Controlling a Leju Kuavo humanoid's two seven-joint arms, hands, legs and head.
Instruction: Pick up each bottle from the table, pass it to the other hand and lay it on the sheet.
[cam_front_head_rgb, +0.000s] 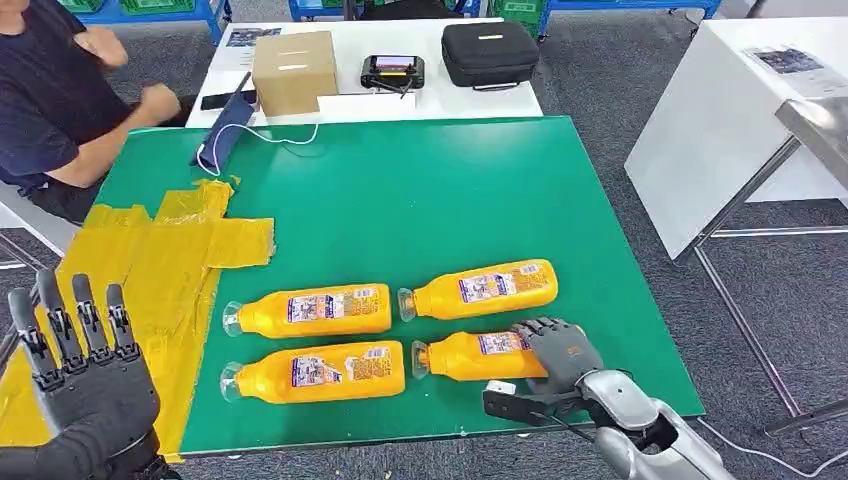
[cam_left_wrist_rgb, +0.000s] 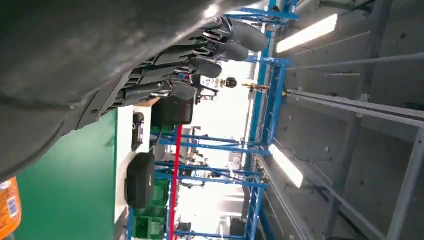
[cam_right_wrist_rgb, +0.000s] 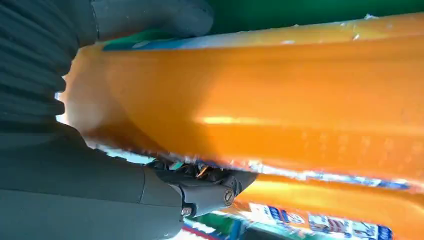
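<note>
Four orange bottles lie on the green table (cam_front_head_rgb: 420, 190): far left (cam_front_head_rgb: 315, 310), far right (cam_front_head_rgb: 485, 288), near left (cam_front_head_rgb: 325, 371) and near right (cam_front_head_rgb: 470, 356). My right hand (cam_front_head_rgb: 556, 352) wraps the base end of the near-right bottle (cam_right_wrist_rgb: 280, 100), which still lies on the table, with the thumb (cam_right_wrist_rgb: 150, 17) on one side and the fingers (cam_right_wrist_rgb: 205, 190) on the other. My left hand (cam_front_head_rgb: 88, 372) is raised at the table's near left corner, above the yellow sheet (cam_front_head_rgb: 160, 260), fingers (cam_left_wrist_rgb: 220, 50) straight and apart, holding nothing.
A person (cam_front_head_rgb: 55, 100) sits at the far left corner. On the white table behind stand a cardboard box (cam_front_head_rgb: 295, 70), a controller (cam_front_head_rgb: 393, 72) and a black case (cam_front_head_rgb: 490, 52). A blue device (cam_front_head_rgb: 222, 135) with a white cable leans at the green table's back edge. Another white table (cam_front_head_rgb: 720, 120) stands to the right.
</note>
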